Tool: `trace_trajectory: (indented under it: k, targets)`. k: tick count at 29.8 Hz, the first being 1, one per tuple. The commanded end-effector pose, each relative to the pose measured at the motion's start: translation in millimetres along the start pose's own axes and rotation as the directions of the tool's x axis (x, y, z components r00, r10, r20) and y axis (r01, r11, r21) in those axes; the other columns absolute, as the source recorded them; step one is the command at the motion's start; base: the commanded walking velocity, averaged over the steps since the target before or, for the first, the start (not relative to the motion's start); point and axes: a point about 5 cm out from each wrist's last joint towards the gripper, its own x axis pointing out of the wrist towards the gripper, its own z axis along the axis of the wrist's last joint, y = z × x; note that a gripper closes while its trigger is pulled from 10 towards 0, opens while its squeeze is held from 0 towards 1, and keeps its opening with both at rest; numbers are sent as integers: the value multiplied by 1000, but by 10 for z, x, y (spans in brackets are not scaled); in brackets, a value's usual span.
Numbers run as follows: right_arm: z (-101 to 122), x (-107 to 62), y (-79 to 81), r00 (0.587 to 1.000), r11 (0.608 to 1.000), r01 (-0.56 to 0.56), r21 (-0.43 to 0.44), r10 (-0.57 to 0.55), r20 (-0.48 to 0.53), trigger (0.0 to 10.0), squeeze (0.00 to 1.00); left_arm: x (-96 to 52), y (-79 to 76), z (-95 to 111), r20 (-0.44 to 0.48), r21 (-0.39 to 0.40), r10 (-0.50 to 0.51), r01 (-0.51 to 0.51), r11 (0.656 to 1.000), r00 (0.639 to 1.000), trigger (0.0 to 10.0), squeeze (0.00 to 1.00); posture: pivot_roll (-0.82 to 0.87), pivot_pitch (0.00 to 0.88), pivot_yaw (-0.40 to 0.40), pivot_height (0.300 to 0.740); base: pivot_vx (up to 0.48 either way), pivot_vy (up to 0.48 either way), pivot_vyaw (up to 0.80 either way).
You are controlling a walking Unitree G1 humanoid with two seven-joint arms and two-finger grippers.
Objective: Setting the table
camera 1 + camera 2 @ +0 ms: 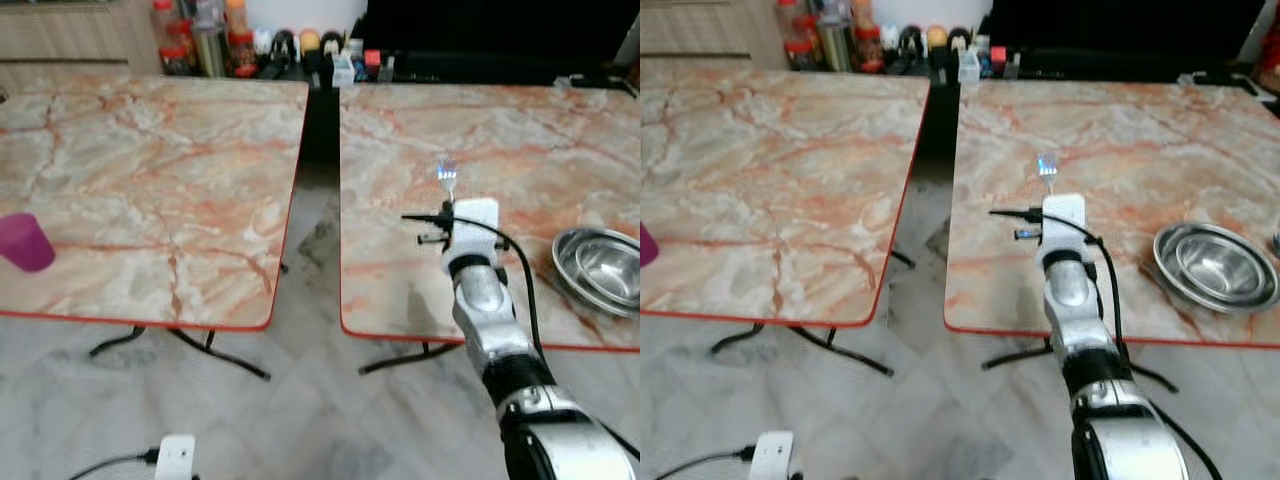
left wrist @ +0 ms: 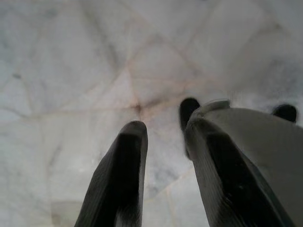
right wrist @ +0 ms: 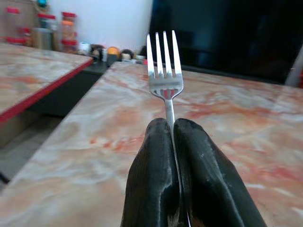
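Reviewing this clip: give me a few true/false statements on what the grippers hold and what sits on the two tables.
1. The right gripper is shut on a fork. True.
2. The fork's tines point down at the table. False: they point up and away from the gripper.
3. A steel bowl sits on the right table. True.
4. A purple cup stands beside the bowl. False: it is on the left table.
5. The left gripper holds a spoon. False: it is open and empty above the floor.
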Motion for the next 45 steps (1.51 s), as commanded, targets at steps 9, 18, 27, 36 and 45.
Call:
trace_trajectory:
  k: [9, 18, 27, 36, 45]
  targets:
    - [85, 39, -29, 1000, 1000, 11, 7, -11, 29, 10000, 0, 8, -38, 32, 8, 25, -13, 13, 1000, 1000, 10000, 0, 98, 89, -20, 715, 0, -291, 0]
    - [150, 48, -18, 998, 1000, 12, 14, -12, 56, 10000, 0, 0, -113, 8, 3, 9, -26, 26, 1000, 1000, 10000, 0, 91, 102, -22, 715, 0, -291, 0]
    - [157, 45, 28, 998, 1000, -1, 16, 0, 59, 10000, 0, -9, -89, -30, -8, 13, -25, 25, 1000, 1000, 10000, 0, 91, 79, -17, 715, 0, -291, 0]
    - [140, 25, 101, 998, 1000, -21, 20, 20, 55, 10000, 0, 0, -109, 3, -2, 24, -32, 32, 999, 999, 10000, 0, 88, 53, -16, 715, 0, -293, 0]
    - [139, 10, 143, 998, 999, -34, 24, 33, 54, 10000, 0, 6, -121, 26, 3, 19, -33, 33, 999, 999, 10000, 0, 88, 78, -23, 715, 0, -291, 0]
